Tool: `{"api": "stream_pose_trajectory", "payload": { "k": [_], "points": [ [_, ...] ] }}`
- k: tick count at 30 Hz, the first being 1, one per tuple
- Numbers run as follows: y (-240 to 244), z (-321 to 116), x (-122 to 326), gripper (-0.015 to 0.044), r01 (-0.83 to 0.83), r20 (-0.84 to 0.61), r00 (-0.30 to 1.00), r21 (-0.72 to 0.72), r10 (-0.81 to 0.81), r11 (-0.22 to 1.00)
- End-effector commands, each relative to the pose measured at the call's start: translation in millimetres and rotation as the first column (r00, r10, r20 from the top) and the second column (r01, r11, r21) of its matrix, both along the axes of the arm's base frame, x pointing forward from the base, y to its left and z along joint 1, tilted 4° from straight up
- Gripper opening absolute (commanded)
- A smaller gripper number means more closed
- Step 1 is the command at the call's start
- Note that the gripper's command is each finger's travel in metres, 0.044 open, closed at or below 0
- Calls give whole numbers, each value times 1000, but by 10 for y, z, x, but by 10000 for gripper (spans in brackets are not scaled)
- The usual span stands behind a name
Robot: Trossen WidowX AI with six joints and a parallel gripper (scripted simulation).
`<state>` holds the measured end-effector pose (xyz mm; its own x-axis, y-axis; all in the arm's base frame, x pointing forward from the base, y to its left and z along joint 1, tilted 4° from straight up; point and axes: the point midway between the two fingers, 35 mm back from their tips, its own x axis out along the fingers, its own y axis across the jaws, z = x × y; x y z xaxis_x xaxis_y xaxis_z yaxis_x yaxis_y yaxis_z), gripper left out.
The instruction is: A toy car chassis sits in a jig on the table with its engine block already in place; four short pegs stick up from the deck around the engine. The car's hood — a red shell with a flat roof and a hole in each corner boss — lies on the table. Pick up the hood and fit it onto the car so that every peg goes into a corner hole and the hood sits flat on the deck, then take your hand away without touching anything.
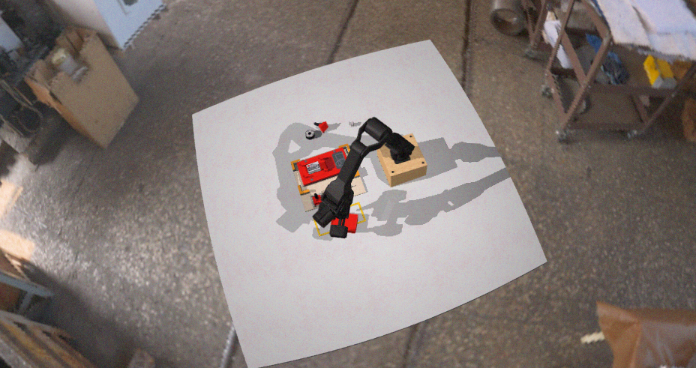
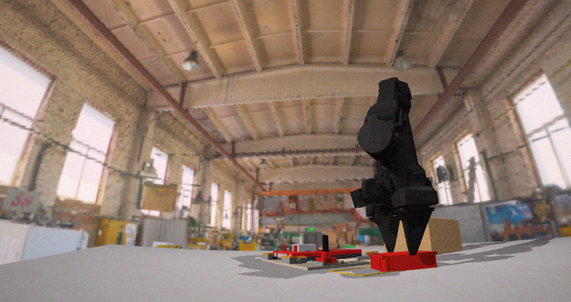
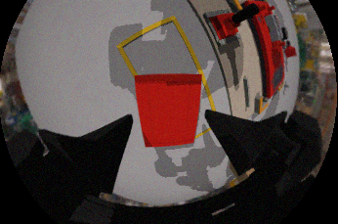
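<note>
The red hood (image 1: pixel 351 223) (image 2: pixel 403 263) (image 3: pixel 168 102) lies flat on the table, roof up, partly over a yellow outline. My gripper (image 2: pixel 401 253) (image 3: pixel 169 116) is open and points down. Its fingertips are at about roof height, on either side of the hood in the wrist view, with a gap on each side. Contact cannot be told. The red chassis (image 1: pixel 316 176) (image 3: pixel 274 69) sits in the jig with orange corners (image 1: pixel 304 190), with the grey engine block (image 1: pixel 313 166) (image 2: pixel 305 247) on its deck. The pegs are too small to make out clearly.
A red piece with a black post (image 1: pixel 316 199) (image 2: pixel 325 257) (image 3: pixel 225 25) stands between the chassis and the hood. The yellow outline (image 3: pixel 128 61) is beside the jig board. A wheel (image 1: pixel 309 133) and another red piece (image 1: pixel 322 126) lie beyond the chassis. The arm's wooden base (image 1: pixel 407 175) stands nearby.
</note>
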<state>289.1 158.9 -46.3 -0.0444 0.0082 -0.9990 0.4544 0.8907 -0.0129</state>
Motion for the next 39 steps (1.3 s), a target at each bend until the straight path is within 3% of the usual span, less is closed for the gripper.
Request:
{"api": "stream_pose_trajectory", "payload": {
  "k": [1,30,33,39],
  "points": [
    [7,-23,-4,440,4,-2,1000,4,-4,1000],
    [8,-165,-13,440,4,-2,1000,4,-4,1000],
    [1,-147,-9,361,0,0,1000,0,0,1000],
    [1,-147,-9,321,0,0,1000,0,0,1000]
  ]
}}
